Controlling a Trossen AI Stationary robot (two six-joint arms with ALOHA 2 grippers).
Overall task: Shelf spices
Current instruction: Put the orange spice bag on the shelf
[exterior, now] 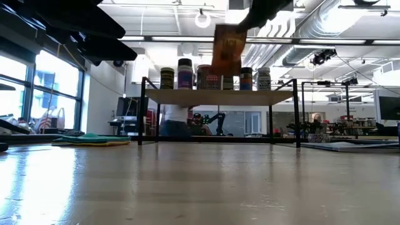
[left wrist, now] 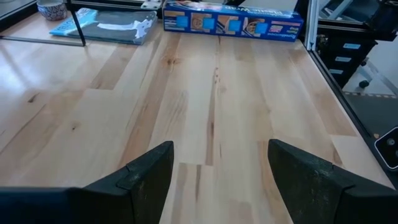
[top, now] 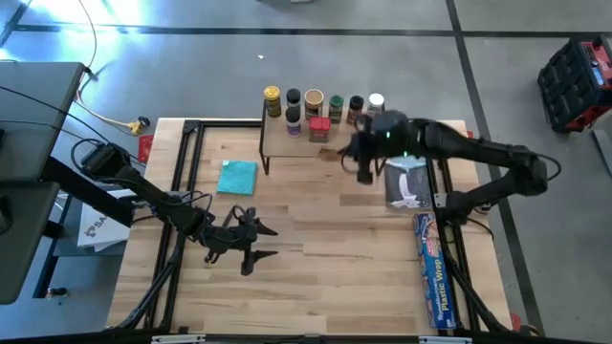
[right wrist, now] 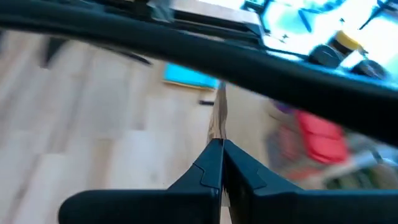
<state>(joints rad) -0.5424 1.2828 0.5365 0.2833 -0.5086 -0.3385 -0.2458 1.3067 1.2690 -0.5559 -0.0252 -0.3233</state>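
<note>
Step in hand: carrying the packet [exterior: 227, 49] to the shelf [top: 296, 140], by the look of it.
Right claw [top: 356, 153]: pinched shut on the thin packet, gripped edge-on between the fingertips in the right wrist view; hanging just over the shelf's front right corner.
Left claw [top: 251, 247]: part open, empty, parked low over the bench [top: 316, 248], well apart from the shelf.
Packet: brown-orange, flat, dangling below the claw, roughly upright in the low view, raised above the shelf top and in front of the jars.
Shelf: just beyond and below the right claw; light-wood top on thin black legs.
Jars [top: 292, 107]: lined along the shelf's far edge, beyond the claw; yellow, black, tan, green, dark and white lids.
Red box [top: 319, 129]: on the shelf, in front of the jars, just beside the claw.
Doing it well: aim for bare wood near the front edge; lower until the packet's bottom touches before letting go; keep clear of the red box; likely to flop flat once released, so leave room.
Risk: a swinging packet nudging the box or a jar.
</note>
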